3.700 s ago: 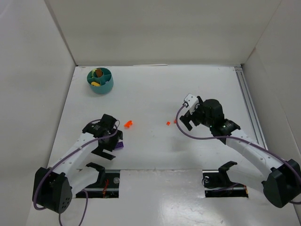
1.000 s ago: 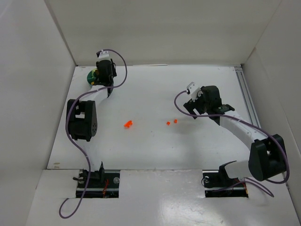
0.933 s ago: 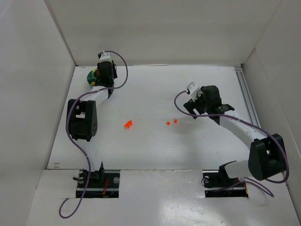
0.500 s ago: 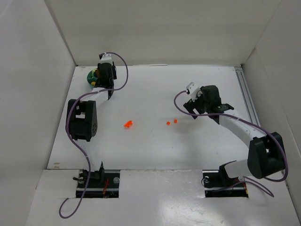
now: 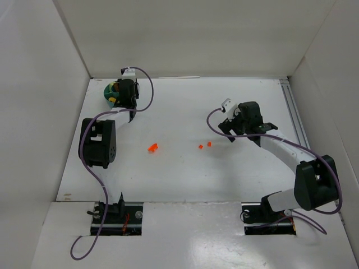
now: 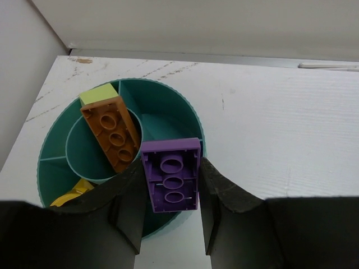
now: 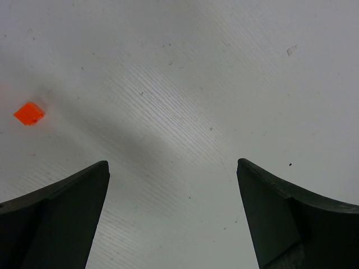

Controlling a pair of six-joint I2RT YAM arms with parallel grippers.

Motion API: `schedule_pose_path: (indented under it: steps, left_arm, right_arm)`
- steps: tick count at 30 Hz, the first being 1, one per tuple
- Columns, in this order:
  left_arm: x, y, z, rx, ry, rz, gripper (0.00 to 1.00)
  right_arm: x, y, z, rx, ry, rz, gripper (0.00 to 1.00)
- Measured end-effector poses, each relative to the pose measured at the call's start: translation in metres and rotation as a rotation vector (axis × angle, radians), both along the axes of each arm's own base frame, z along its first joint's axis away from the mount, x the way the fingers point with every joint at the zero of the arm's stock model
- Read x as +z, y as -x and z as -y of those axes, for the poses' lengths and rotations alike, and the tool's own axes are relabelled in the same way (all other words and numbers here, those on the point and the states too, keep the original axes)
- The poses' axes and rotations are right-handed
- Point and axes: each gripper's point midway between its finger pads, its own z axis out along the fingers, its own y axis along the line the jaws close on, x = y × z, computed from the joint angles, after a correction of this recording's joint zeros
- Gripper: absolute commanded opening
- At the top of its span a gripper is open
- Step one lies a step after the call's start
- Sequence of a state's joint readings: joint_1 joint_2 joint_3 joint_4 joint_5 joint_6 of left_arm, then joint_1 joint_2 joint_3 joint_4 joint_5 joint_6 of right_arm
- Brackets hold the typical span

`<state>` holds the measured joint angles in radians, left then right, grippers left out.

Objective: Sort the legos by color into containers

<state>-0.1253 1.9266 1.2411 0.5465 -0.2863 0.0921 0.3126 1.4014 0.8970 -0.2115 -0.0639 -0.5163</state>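
Left gripper (image 6: pixel 171 193) is clamping purple brick (image 6: pixel 170 168) over tub (image 6: pixel 174 98) rim | right gripper (image 7: pixel 173 190) is standing wide open, empty | centring over an empty compartment before releasing is advised.

A white table (image 5: pixel 185 112) with a faintly ribbed, lightly scuffed top sits boxed in by plain white panels: a back wall (image 5: pixel 190 39), a left wall (image 5: pixel 33 112) and a right wall (image 5: pixel 336 67). A metal rail (image 5: pixel 294 117) runs along the table's right edge. The light is even and diffuse, casting only soft grey shadows.
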Motion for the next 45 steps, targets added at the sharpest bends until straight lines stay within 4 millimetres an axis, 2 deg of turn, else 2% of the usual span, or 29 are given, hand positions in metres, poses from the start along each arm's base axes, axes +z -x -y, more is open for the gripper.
schedule_pose_path:
  steps: [15,17,19,32,38,39,42,45]
  left_arm:
    - [0.007,0.001,-0.013,0.05,-0.06,0.041,0.28]
    - [0.009,0.0,-0.013,0.048,-0.066,0.046,0.33]
    - [0.01,0.0,-0.013,0.046,-0.076,0.047,0.45]
    - [0.011,-0.001,-0.013,0.035,-0.095,0.046,0.45]
    - [0.015,0.002,-0.01,0.023,-0.073,0.044,0.6]
    - [0.016,0.003,-0.009,0.018,-0.064,0.043,0.69]
    - [0.042,0.009,-0.004,0.003,-0.022,0.074,0.78]
    - [0.074,0.016,0.004,-0.029,0.038,0.118,1.0]
  right_arm:
    - [-0.004,0.0,0.001,-0.002,0.003,-0.013,1.0]
    - [-0.004,0.0,0.002,-0.004,0.003,-0.015,1.0]
    - [-0.004,-0.001,0.004,-0.008,0.003,-0.015,1.0]
    - [-0.005,-0.001,0.003,-0.005,0.001,-0.019,1.0]
    - [-0.005,0.0,0.002,0.001,-0.005,-0.021,1.0]
    - [-0.005,0.0,0.001,0.002,-0.006,-0.021,1.0]
    - [-0.004,0.0,0.0,0.006,-0.01,-0.02,1.0]
    - [0.0,0.0,-0.001,0.006,-0.019,-0.01,1.0]
